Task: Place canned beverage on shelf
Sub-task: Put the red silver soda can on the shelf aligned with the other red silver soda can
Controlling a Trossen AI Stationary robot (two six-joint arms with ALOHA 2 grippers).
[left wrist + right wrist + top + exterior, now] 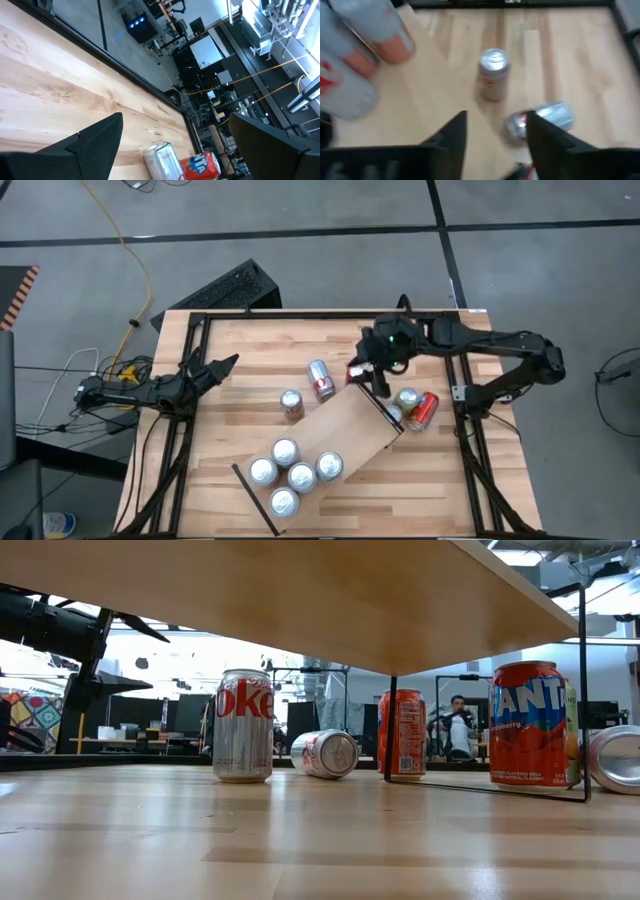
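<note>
the shelf (335,442) lies diagonal on the butcher-block table (240,350), one short end near the table's front edge, the other end up near the right gripper (380,385). five silver-topped cans (292,471) stand upright in a group on the lower half of the shelf; the upper half is bare.

the right gripper hangs just at the upper end of the shelf, by its black strip. in the right wrist view its two dark fingers (452,135) stand apart with a clear gap, and nothing is between them. through the gap one sees bare wood, with an upright silver can (493,74) and a lying silver can (540,120) farther off.

just beside this gripper, off the shelf, are a green-topped can (407,398) standing and a red can (422,411) lying on its side. on the table beyond the shelf stand one upright can (291,404) and one tipped diet coke can (320,378).

the left gripper (222,366) waits at the left edge of the table, fingers spread, holding nothing.

in the low view a person (458,725) sits far behind in the room.
</note>
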